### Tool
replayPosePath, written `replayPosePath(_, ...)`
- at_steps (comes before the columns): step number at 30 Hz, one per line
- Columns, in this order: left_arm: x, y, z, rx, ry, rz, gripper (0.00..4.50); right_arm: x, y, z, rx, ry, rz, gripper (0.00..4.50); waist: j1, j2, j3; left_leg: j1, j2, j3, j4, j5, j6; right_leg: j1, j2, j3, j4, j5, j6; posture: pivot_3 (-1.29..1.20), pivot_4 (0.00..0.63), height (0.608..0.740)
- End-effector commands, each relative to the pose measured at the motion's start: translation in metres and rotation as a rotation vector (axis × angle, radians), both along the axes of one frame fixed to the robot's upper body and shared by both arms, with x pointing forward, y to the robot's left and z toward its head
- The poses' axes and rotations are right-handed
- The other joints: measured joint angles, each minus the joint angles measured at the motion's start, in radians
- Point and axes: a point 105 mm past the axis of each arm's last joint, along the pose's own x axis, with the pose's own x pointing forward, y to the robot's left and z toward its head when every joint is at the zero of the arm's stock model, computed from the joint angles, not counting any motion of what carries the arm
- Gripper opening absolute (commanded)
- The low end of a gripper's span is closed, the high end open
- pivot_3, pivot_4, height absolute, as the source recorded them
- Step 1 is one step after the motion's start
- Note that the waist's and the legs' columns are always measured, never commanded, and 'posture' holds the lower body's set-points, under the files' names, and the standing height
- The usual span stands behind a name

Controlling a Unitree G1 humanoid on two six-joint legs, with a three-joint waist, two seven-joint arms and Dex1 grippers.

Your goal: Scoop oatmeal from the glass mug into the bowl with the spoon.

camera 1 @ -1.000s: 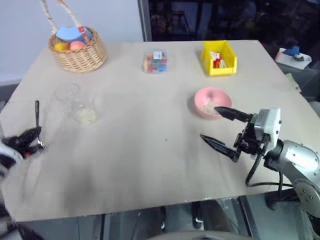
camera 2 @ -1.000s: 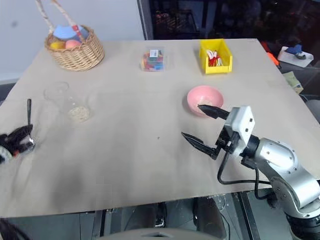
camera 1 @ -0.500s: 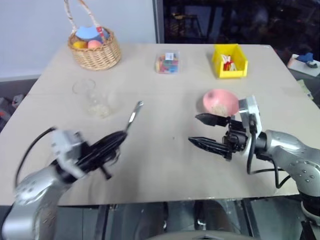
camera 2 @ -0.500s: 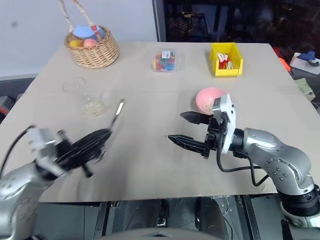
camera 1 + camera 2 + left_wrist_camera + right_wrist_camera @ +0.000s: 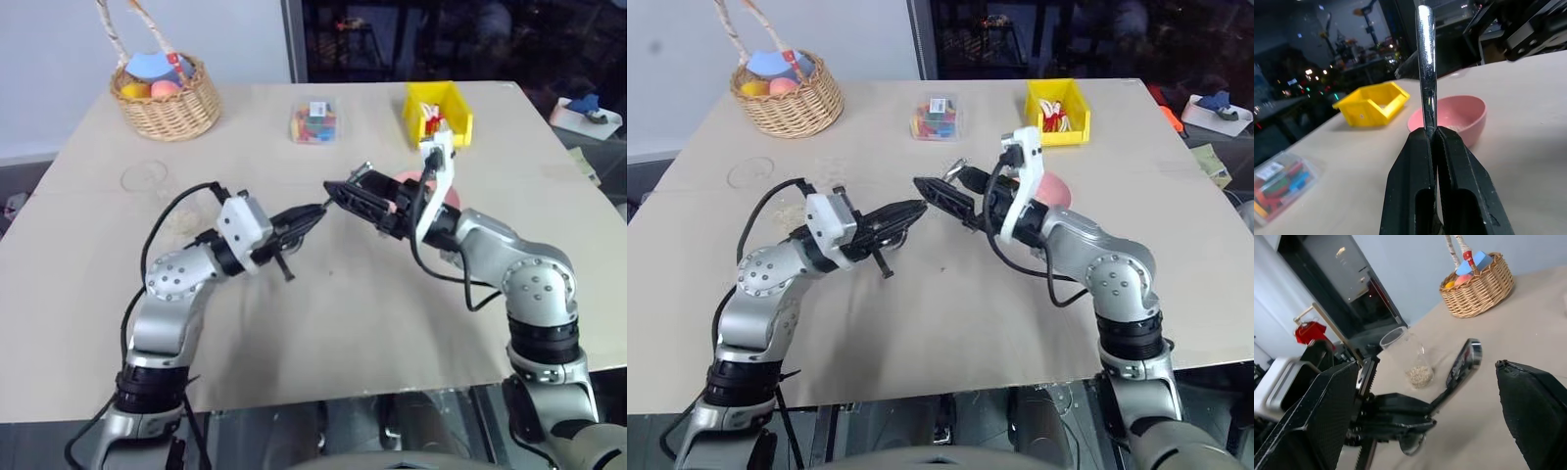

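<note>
A: Progress on the scoop?

B: Early, by my reading. The left gripper [image 5: 1432,134] is clamped tight on the spoon [image 5: 1426,68], pinching it partway along so the handle sticks out past the fingertips. The spoon's small bowl end sits back by the fingers, seen in the right wrist view. The right gripper [image 5: 1425,396] stands wide apart around the handle tip, holding nothing. Looks like a hand-over in mid-air, above the middle of the table [image 5: 323,323].

A: And the oatmeal?

B: A small heap of oatmeal [image 5: 1420,375] lies in the bottom of the glass mug [image 5: 1403,352], which stands upright at the far left, near the wicker basket [image 5: 165,98]. The bowl [image 5: 1452,117] sits right of centre, partly behind the right arm in the head views. There is something pale in it, but I cannot tell how much. So the scooping itself remains, as far as I can judge.

A: Surface and room?

B: Plain beige tabletop, matte. Along the far edge stand the basket with coloured toys, a clear box of coloured pieces [image 5: 313,122] and a yellow bin [image 5: 441,110]. A pale wall is behind on the left, dark glass with reflected lights on the right.
</note>
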Motion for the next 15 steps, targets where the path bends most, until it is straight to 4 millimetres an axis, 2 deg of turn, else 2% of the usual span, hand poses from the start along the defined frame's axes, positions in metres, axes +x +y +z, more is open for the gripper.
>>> replayPosePath(1,0.0,-0.002,0.012,-0.016,-0.064,0.004,0.0,0.001,-0.001,0.008,0.004,-0.028,-0.025,3.2,0.0,0.0,0.0,0.0,0.0,0.0,0.0,0.0,0.0,0.0,0.0,0.0,0.0,0.0,0.0,0.0,0.15,0.74)
replayPosePath(7,-0.003,-0.003,0.011,-0.033,-0.047,-0.012,0.0,0.005,-0.003,0.008,0.027,0.007,-0.033,0.32,-0.007,0.0,0.0,0.0,0.001,0.0,0.0,0.0,0.0,0.0,0.0,0.0,0.0,0.0,0.0,0.0,0.15,0.74)
replayPosePath(8,-0.003,-0.002,0.012,-0.037,-0.044,-0.01,0.0,0.006,-0.003,0.009,0.03,0.009,-0.033,0.06,-0.009,0.0,0.0,0.0,0.001,0.0,0.0,0.0,0.0,0.0,0.0,0.0,0.0,0.0,0.0,0.0,0.15,0.74)
replayPosePath(11,-0.004,0.002,0.015,-0.096,0.0,-0.019,0.0,0.007,-0.004,0.008,0.019,0.012,-0.033,0.06,-0.009,0.0,0.0,0.0,0.001,0.0,0.0,0.0,0.0,0.0,0.0,0.0,0.001,0.0,0.0,0.0,0.15,0.74)
replayPosePath(14,-0.007,0.012,0.017,-0.148,0.051,0.019,1.04,0.008,-0.004,0.008,0.019,0.018,-0.032,0.0,-0.01,0.0,0.0,0.0,0.002,0.0,0.0,0.0,0.0,0.0,0.0,0.0,0.001,0.0,0.0,0.0,0.15,0.74)
replayPosePath(15,-0.01,0.019,0.017,-0.178,0.081,0.048,1.54,0.008,-0.005,0.008,0.02,0.02,-0.03,0.0,-0.01,0.0,0.0,0.0,0.003,0.0,0.0,0.0,0.0,0.0,0.0,0.0,0.0,0.0,0.0,0.0,0.15,0.74)
